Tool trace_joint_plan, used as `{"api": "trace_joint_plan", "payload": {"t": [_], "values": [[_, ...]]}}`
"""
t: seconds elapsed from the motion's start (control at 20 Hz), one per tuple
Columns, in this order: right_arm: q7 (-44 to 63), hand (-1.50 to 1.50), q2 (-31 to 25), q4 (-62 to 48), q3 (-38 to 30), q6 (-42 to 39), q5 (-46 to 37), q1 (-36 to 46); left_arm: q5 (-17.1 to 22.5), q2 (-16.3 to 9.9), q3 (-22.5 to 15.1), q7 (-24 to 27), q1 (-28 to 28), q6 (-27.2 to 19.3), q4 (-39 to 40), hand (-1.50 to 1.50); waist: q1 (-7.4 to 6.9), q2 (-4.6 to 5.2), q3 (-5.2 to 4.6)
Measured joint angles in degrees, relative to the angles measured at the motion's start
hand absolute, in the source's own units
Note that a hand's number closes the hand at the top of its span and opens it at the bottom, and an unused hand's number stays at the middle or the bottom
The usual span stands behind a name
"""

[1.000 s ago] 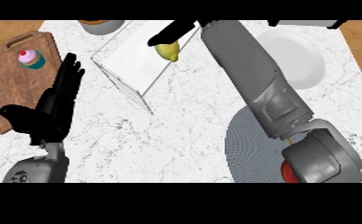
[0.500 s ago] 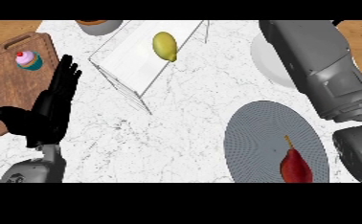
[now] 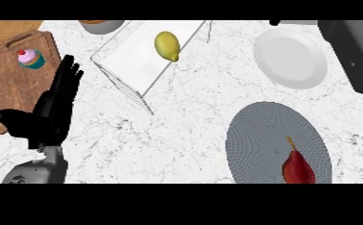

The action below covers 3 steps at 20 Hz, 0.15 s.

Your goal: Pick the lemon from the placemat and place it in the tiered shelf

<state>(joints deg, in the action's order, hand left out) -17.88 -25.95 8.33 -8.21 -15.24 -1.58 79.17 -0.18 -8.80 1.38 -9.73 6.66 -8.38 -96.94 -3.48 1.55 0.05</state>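
Change: since half a second ago the right forearm (image 3: 344, 51) has drawn back to the upper right edge, uncovering the white plate (image 3: 291, 58); its hand is out of view. The lemon lies on the shelf as it did then.
Left hand: the left hand (image 3: 53, 106) rests open, fingers straight and up, left of the tiered shelf (image 3: 145, 56), holding nothing.
Cutting board: a wooden board (image 3: 25, 51) left of the shelf carries a cupcake (image 3: 30, 59).
Lemon: the lemon (image 3: 167, 45), yellow-green and oval with a small pointed tip, lies on the shelf's white top near its right edge.
Bowl: a bowl (image 3: 101, 25) shows partly at the shelf's upper left.
Placemat: the grey round placemat (image 3: 273, 137) lies well to the lower right of the shelf, bearing a red pear (image 3: 297, 166).
Open room: bare marble counter (image 3: 177, 137) spreads below the shelf, between left hand and placemat.
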Motion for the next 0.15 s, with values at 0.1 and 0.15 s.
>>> {"api": "trace_joint_plan", "payload": {"t": [0.1,0.15], "values": [[-1.00,-1.50,-1.46,-0.13,-0.38,-2.25,0.19,-0.65,-0.15,0.06,0.00,-0.20,1.04,-0.06,0.71,0.00,-0.03,0.09,0.02],[-1.82,-1.50,-2.05,-0.21,-0.45,-3.03,0.15,-1.27,-0.18,0.25,-0.20,-0.11,1.16,-0.03,0.82,0.00,-0.16,0.16,0.02]]}}
